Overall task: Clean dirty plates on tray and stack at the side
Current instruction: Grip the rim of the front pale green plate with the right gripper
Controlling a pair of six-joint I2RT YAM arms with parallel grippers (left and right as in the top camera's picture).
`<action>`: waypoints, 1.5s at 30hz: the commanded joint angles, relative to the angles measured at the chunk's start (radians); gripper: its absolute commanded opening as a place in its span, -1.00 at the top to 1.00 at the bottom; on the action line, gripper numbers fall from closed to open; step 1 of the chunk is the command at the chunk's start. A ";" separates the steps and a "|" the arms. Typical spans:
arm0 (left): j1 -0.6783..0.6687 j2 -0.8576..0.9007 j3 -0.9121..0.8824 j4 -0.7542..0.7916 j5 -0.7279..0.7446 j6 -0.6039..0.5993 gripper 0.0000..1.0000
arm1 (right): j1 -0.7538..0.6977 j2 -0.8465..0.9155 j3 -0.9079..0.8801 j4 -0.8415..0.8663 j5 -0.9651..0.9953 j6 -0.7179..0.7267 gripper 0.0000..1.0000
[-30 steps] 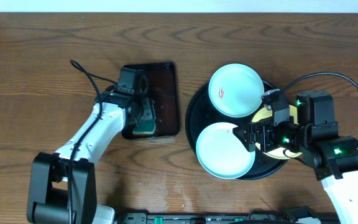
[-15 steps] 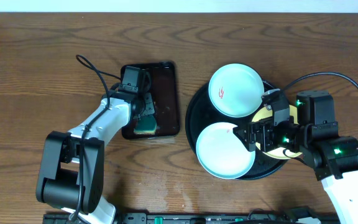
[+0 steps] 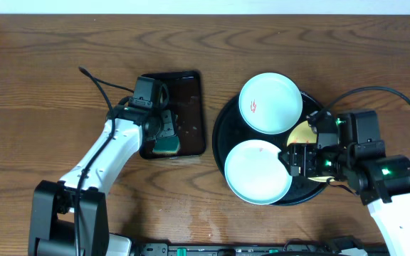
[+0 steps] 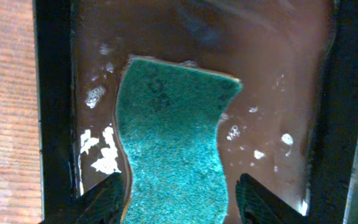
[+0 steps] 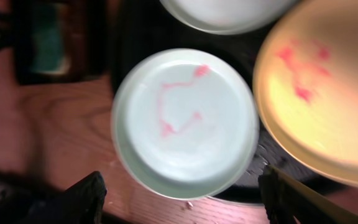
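Note:
On the round black tray [image 3: 219, 128] lie three plates. One mint plate [image 3: 270, 103] sits at the back and a second mint plate [image 3: 257, 173] at the front. The yellow plate [image 3: 303, 131] on the right is partly hidden under my right arm. In the right wrist view the front mint plate [image 5: 185, 121] and the yellow plate [image 5: 322, 87] carry red smears. My right gripper [image 5: 188, 202] hangs open over the front plate's right rim, holding nothing. My left gripper [image 4: 182, 199] is open, straddling the teal sponge [image 4: 173, 143], with a gap at its right finger [image 4: 260, 199].
The sponge [image 3: 166, 147] lies in a wet rectangular black tray [image 3: 191, 78] left of the round tray. Brown wood tabletop [image 3: 48, 107] surrounds both trays. A black cable [image 3: 95, 82] trails from the left arm.
My right gripper has shifted slightly towards the front right, covering more of the yellow plate. The left arm swung its elbow in and back out while staying over the sponge tray.

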 commanded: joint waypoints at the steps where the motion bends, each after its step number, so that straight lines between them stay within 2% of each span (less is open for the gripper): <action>1: -0.003 0.028 -0.024 0.017 0.003 -0.001 -0.01 | 0.006 0.039 -0.047 -0.016 0.104 0.108 -0.54; 4: -0.004 0.082 -0.032 0.032 0.006 -0.001 0.15 | 0.007 0.069 -0.107 -0.016 0.095 0.112 -0.54; 11: -0.010 0.199 -0.032 0.052 0.015 -0.001 0.35 | 0.007 0.091 -0.199 0.031 0.096 0.078 -0.57; 13: -0.010 0.213 -0.032 0.055 0.015 -0.001 0.58 | 0.007 0.091 -0.231 0.068 0.096 0.078 -0.58; 14: -0.010 0.210 -0.031 0.054 0.015 -0.001 0.85 | 0.007 0.092 -0.268 0.108 0.096 0.078 -0.60; 19: -0.010 0.167 0.001 0.010 0.014 0.003 0.85 | 0.007 0.092 -0.372 0.266 -0.001 0.053 -0.60; 23: -0.010 0.081 0.034 -0.056 0.015 0.003 0.85 | 0.007 0.107 -0.447 0.406 -0.042 0.080 -0.40; 27: -0.010 0.018 0.034 -0.082 0.015 0.007 0.85 | 0.007 0.151 -0.470 0.449 -0.032 0.094 -0.27; 30: -0.010 -0.003 0.034 -0.093 0.015 0.006 0.85 | 0.007 0.203 -0.471 0.483 -0.006 0.106 -0.08; 34: -0.010 -0.005 0.034 -0.105 0.014 0.006 0.85 | 0.007 0.280 -0.471 0.549 -0.003 0.158 -0.01; 35: -0.010 -0.005 0.033 -0.106 0.015 0.006 0.81 | 0.007 0.295 -0.471 0.565 -0.004 0.171 0.08; 37: -0.010 -0.005 0.033 -0.107 0.015 0.006 0.79 | 0.007 0.324 -0.471 0.607 -0.003 0.189 0.54; 38: -0.010 -0.004 0.032 -0.107 0.015 0.006 0.85 | 0.007 0.333 -0.471 0.627 -0.001 0.191 0.77; 39: -0.010 -0.003 0.032 -0.107 0.015 0.006 0.85 | 0.007 0.337 -0.471 0.647 0.000 0.191 0.90; 40: -0.010 -0.002 0.032 -0.108 0.015 0.006 0.85 | 0.006 0.338 -0.471 0.667 0.000 0.191 0.97; 43: -0.010 -0.003 0.032 -0.108 0.056 0.006 0.85 | 0.006 0.338 -0.465 0.713 0.002 0.196 0.97; 45: -0.011 -0.013 0.042 -0.110 0.071 0.011 0.85 | 0.006 0.338 -0.456 0.746 0.072 0.213 0.97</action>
